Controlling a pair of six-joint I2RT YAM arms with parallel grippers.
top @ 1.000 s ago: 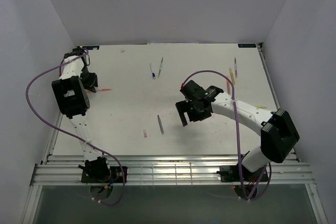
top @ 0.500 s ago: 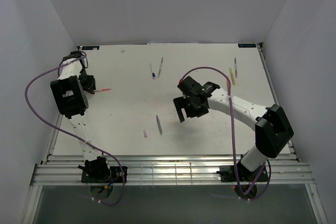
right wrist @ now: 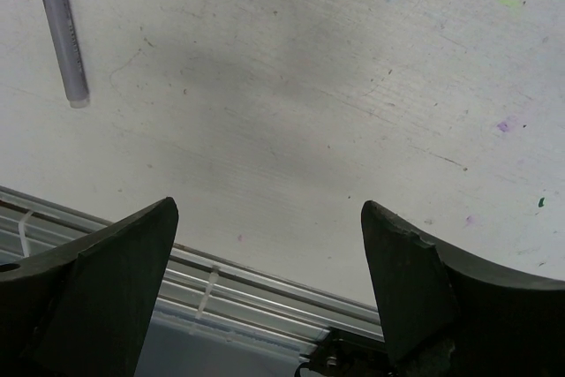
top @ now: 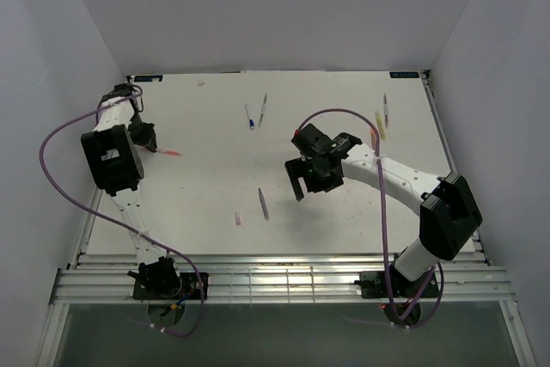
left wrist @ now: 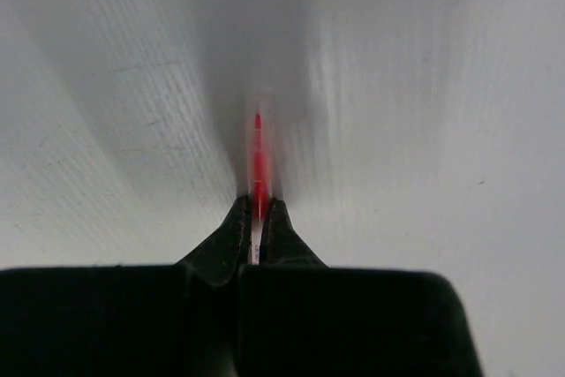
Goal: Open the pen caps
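From above, your left fingers sit at the left edge of the surface, clamped on the red pen. The right fingers hang spread near the purple pen, with a loose purple cap just beside it.

In the left wrist view, only the fingertips pinch the pen, so a tug could slip it. You cannot tell whether its cap is on.

In the right wrist view, the purple pen lies off to one side, so descending here would close on bare surface.
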